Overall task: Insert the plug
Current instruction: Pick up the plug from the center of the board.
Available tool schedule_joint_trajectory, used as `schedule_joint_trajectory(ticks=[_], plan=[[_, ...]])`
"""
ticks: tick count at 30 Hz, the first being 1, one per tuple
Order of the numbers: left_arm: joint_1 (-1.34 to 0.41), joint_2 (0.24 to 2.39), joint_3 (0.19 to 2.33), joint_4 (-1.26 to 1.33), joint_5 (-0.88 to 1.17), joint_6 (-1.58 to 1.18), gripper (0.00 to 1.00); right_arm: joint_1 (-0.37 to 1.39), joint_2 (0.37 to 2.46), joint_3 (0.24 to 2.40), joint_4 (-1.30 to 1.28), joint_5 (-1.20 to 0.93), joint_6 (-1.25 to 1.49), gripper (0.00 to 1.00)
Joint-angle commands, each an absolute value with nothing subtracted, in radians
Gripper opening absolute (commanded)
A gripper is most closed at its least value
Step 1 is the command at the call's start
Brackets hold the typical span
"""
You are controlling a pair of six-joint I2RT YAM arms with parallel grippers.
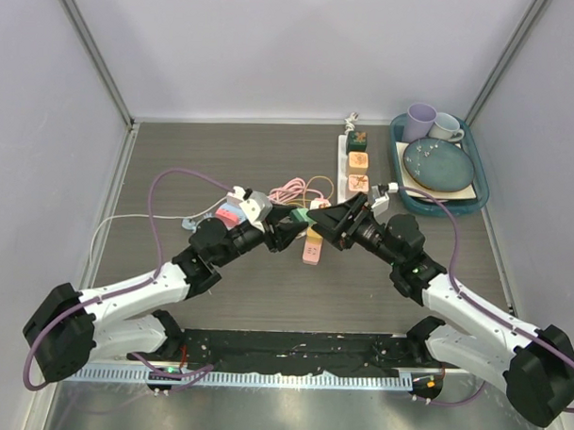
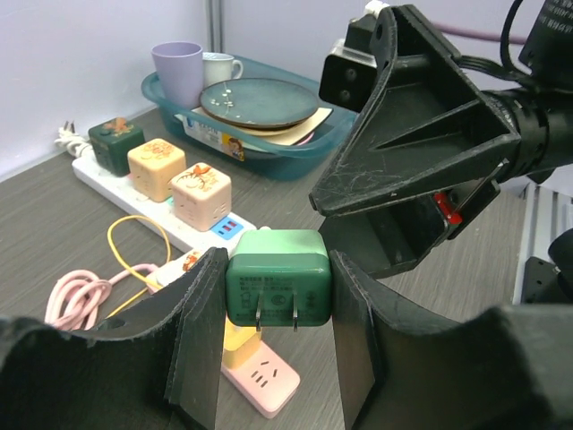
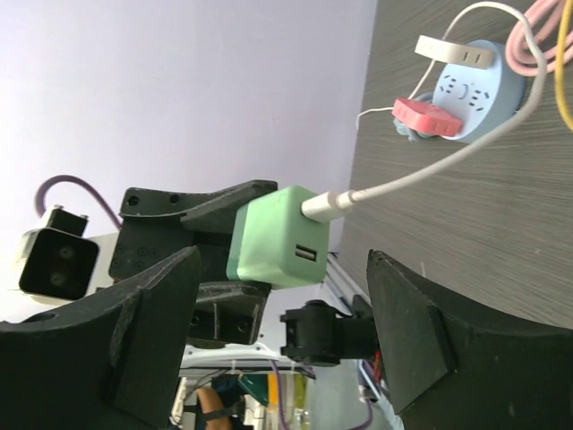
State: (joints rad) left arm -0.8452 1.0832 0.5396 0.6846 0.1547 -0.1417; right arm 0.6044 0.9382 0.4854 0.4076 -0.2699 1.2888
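Jaws of the left gripper (image 2: 277, 300) are clamped on the flanks of the green plug (image 2: 277, 278), which is held aloft over the bench (image 1: 223, 156), its two flat prongs projecting from the face turned toward the left wrist camera. Jaws of the right gripper (image 3: 285, 260) stand well apart, one to each side of the plug, touching nothing. A white cable (image 3: 421, 175) leaves the plug's far face. In the top view the pink power strip (image 1: 312, 246) lies on the bench at 6 o'clock of the plug, just below both grippers. Assessment: the plug is grasped and carried but not yet seated, and a handover to the right gripper appears to be in hand. The next move calls for closing the right gripper on the plug and then opening the left gripper to let it go. A white power strip (image 1: 357, 161) carrying cube adapters lies at 1 o'clock, and a tray (image 1: 481, 189) of crockery at 2 o'clock. Fine print on the plug's pronged face is too small to read; no brand is legible.
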Motion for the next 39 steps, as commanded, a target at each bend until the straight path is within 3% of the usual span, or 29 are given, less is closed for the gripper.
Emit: schedule_joint_trajectory(ticks=[1,20,28,30,32,33,36,37,39], plan=[[-0.851,1.106,0.554,0.845,0.196,-0.198,0.11,0.598,0.953,0.476,0.594,-0.287,1.381,0.8],[-0.865,1.127,0.543,0.943,0.215,-0.245,0.11,0.594,1.023,0.414,0.791,-0.298,1.486,0.65],[-0.868,1.155,0.535,0.948,0.212,-0.232,0.14,0.594,1.031,0.426,0.836,-0.336,1.499,0.5],[-0.868,1.166,0.532,0.948,0.21,-0.227,0.16,0.591,1.025,0.428,0.835,-0.334,1.496,0.41],[-0.867,1.167,0.52,0.946,0.21,-0.222,0.23,0.586,1.012,0.434,0.819,-0.337,1.48,0.32],[-0.867,1.167,0.515,0.946,0.207,-0.221,0.27,0.581,1.008,0.437,0.812,-0.341,1.474,0.23],[-0.868,1.157,0.494,0.93,0.199,-0.213,0.47,0.555,0.986,0.456,0.761,-0.354,1.433,0.07],[-0.867,1.152,0.488,0.908,0.199,-0.209,0.57,0.546,0.979,0.463,0.743,-0.357,1.416,0.04],[-0.867,1.135,0.479,0.887,0.195,-0.206,0.64,0.516,0.962,0.506,0.669,-0.376,1.349,0.01]])
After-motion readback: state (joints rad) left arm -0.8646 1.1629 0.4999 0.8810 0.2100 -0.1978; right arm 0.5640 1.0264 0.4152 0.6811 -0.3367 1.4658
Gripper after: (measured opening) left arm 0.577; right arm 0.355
